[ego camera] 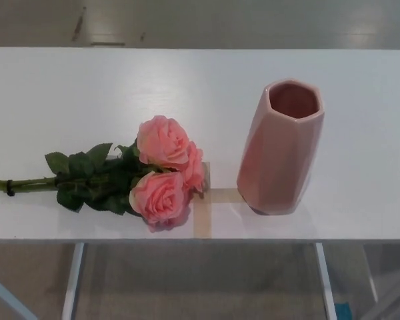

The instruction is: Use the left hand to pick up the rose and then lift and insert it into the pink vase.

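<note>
Neither robot hand is seen anywhere in the head view, so whether the fingers are apart or together cannot be told; no arm or forearm is shown either. Nothing is held, and the picking up is judged not yet begun.

Nearest the side from which the left robot hand would be expected, the rose (161, 167) is laid flat on the white surface (87, 87). It is in fact a small bunch: three pink blooms are clustered at the right end, dark green leaves (87, 177) are spread behind them, and the thin green stems (27, 183) are run out to the picture's left edge, where they are bound by a small dark band (11, 187). Because the stems are pointed toward the robot's left, a grasp there by the left robot hand is judged convenient, with the blooms kept clear of the fingers.

Just to the right of the blooms, apart from them, the pink vase (280, 150) is stood upright, faceted, with its open mouth turned upward so a stem can be lowered in from above. Strips of pale tape (203, 213) are stuck on the surface between blooms and vase, probably as placement marks. Beyond the near edge, metal legs and floor are seen.
</note>
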